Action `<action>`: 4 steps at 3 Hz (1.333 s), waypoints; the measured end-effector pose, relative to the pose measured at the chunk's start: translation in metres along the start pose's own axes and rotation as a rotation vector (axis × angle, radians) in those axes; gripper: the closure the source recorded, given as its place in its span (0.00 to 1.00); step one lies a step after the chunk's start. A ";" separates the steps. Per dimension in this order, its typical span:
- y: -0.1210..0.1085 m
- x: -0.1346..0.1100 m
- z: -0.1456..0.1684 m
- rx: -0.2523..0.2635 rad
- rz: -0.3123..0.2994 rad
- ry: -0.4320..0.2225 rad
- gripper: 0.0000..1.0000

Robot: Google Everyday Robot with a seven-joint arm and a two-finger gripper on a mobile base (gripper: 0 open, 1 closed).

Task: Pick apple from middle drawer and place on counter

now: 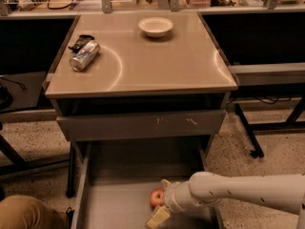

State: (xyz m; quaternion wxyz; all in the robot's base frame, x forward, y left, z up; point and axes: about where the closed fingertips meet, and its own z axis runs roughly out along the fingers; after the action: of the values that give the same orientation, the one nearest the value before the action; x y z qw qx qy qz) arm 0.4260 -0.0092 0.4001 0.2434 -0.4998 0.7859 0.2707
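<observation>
The apple (155,197) lies in the middle drawer (119,206), partly hidden between the spread fingers of the claw (160,202).

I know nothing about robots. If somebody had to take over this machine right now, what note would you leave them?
Gripper: down inside the middle drawer, right at the apple. It is open and does not have a grip on it yet.
Apple: on the drawer floor, right of middle in the camera view.
Counter: holds a white bowl at the back and a soda can lying on its side at the left; the apple is not on it.
Done: the drawer is pulled out and the arm has reached the apple.
Left: grip the apple, lift it out and set it on the counter.
</observation>
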 end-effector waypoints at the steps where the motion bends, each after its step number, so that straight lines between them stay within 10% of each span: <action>1: -0.001 0.000 0.014 0.027 0.002 -0.016 0.00; 3: -0.017 0.012 0.015 0.059 0.072 -0.106 0.00; 4: -0.018 0.013 0.014 0.062 0.075 -0.108 0.19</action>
State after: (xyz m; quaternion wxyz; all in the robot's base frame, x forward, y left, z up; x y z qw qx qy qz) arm 0.4387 -0.0147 0.3778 0.2904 -0.4467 0.7980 0.2816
